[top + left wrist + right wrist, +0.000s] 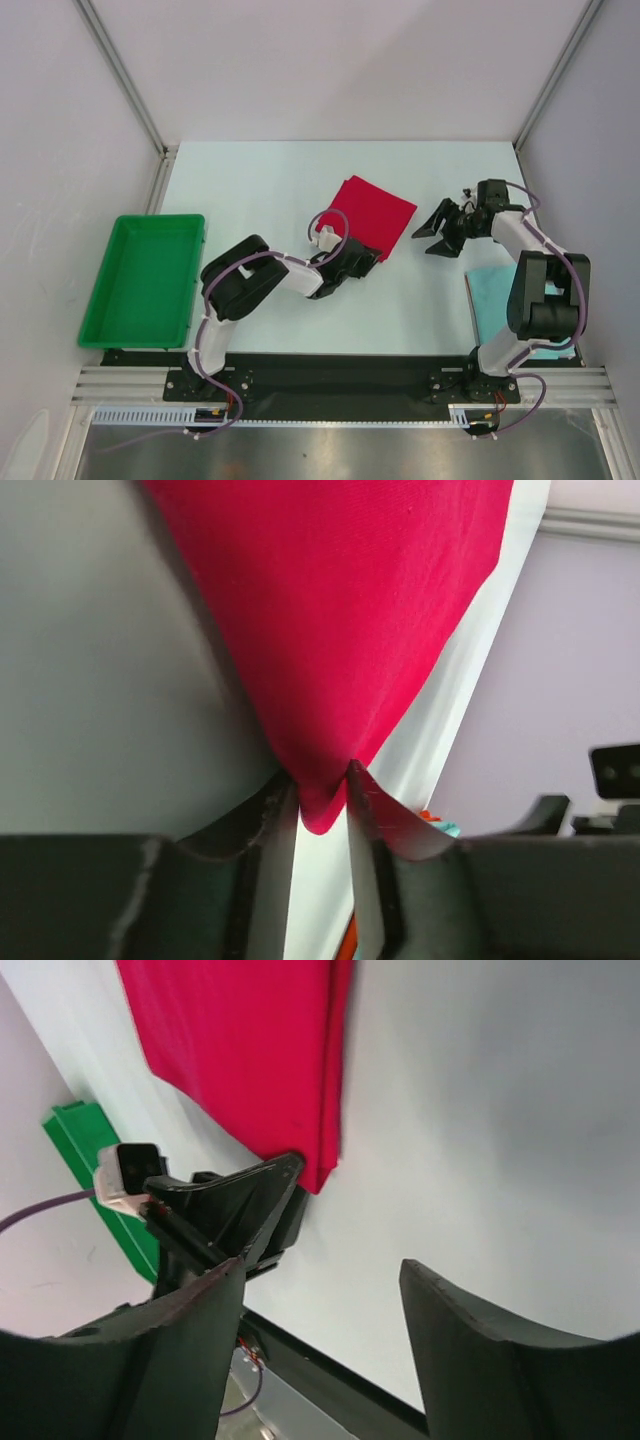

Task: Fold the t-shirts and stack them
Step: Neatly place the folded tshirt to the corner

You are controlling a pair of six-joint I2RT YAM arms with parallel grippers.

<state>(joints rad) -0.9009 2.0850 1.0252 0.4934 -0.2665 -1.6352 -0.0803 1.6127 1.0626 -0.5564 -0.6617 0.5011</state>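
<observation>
A bright red t-shirt (372,213) lies folded as a rectangle in the middle of the table. My left gripper (367,257) is at its near corner. In the left wrist view that corner of the red t-shirt (340,630) sits pinched between the two fingertips of the left gripper (320,778). My right gripper (437,232) stands open to the right of the red t-shirt with nothing between its fingers (200,1330), over bare table. A pale teal folded t-shirt (490,293) lies at the near right, partly hidden under the right arm.
A green plastic tray (147,278) stands at the table's left edge. White walls and metal frame posts close off the back and both sides. A black rail (330,375) carrying the arm bases runs along the near edge.
</observation>
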